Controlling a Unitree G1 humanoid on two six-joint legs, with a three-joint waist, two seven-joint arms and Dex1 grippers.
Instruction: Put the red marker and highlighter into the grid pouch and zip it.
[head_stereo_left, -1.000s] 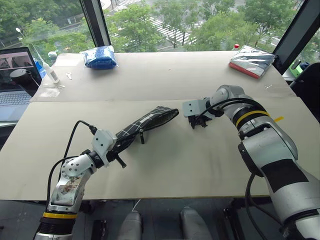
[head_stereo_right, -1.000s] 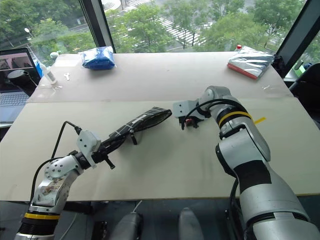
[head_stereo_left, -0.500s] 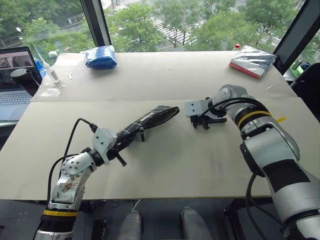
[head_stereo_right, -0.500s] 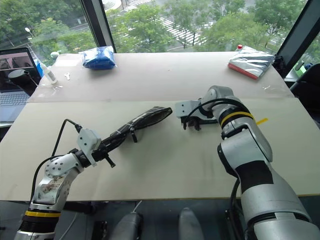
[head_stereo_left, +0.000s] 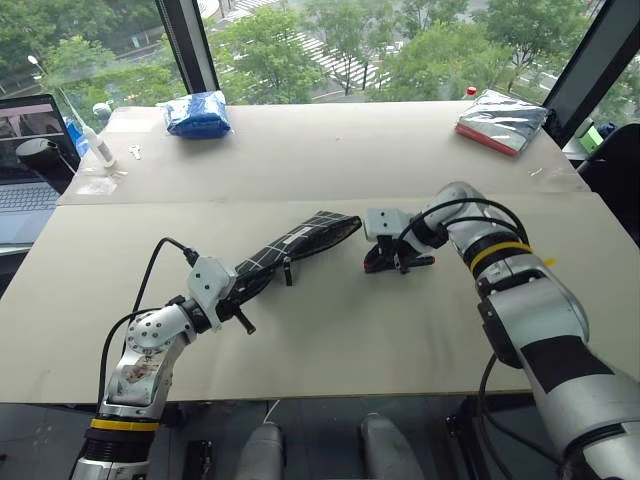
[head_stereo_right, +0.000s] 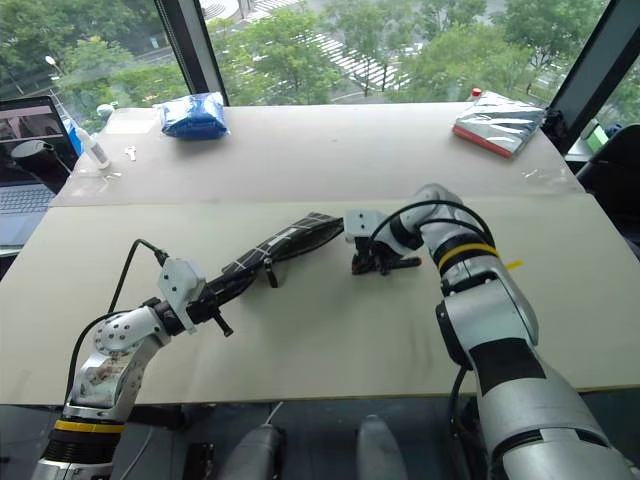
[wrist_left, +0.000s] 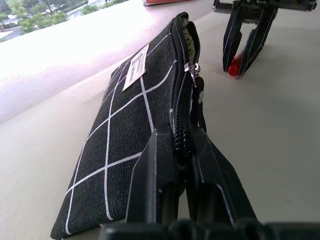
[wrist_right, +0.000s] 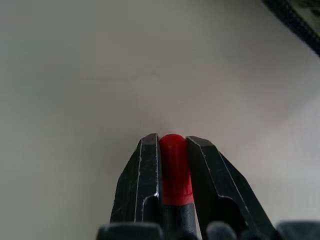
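The grid pouch is held up near the middle of the table, stretched diagonally. Its near end is pinched by the left gripper, whose fingers are squeezed tight on the zipper edge, basically nothing between them but fabric. The zipper is seen open at the far end in the left wrist view, with the pull and its black strap hanging partway along. Something pale green can just be made out inside the open mouth, though whether it's the highlighter can't be told for sure.

The red marker is clamped by the right gripper, just beside the pouch's open end and angled down toward the table. The fingers are closed snugly on the barrel from both sides, with the rounded red end poking out between the tips.

Further back, a blue bag is sat at the far left of the table and a silver packet with a red edge at the far right. A laptop is off to the left.
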